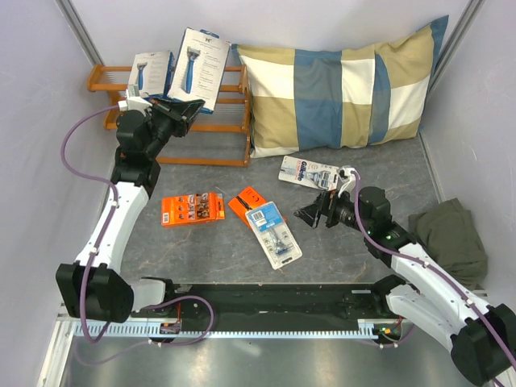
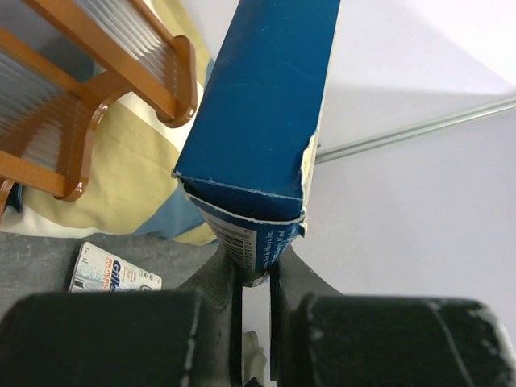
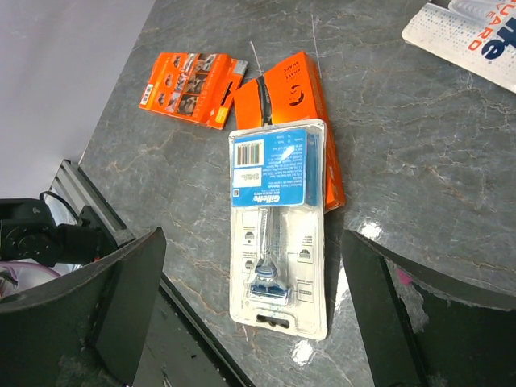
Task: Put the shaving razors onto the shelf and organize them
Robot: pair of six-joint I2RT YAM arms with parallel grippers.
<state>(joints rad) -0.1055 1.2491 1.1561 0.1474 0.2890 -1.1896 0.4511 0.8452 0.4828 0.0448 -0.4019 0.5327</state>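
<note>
While the grey, stone-patterned table (image 1: 387,173) takes up most of the top view, a blue-and-beige checked pillow (image 1: 343,89) leans at its far edge. The orange-brown shelf (image 1: 211,158) stands just to the pillow's left in the far left corner. A crumpled green cloth (image 1: 451,238) lies at the table's right edge.

The left arm reaches toward the shelf, and the left end effector (image 1: 193,105) is pressed together on the lower edge of a tall white box (image 1: 200,64) picturing a blue razor. It holds this box upright in front of the shelf's top tier; whether the box touches the shelf cannot be told. The left wrist view shows the box's torn bottom corner pinched between the fingers (image 2: 218,278). A smaller white box (image 1: 150,72) stands on the shelf top, just left of the held one.

The right end effector (image 1: 309,214) hovers low over the table with its jaws spread wide, gripping nothing, and points toward a blister pack (image 1: 274,234) lying flat near the table's middle. That pack overlaps one orange pack (image 1: 246,200). The other orange pack (image 1: 192,208) lies apart to the left. A second blister pack (image 1: 309,172) rests flat near the pillow's lower edge, beyond the right end effector.
</note>
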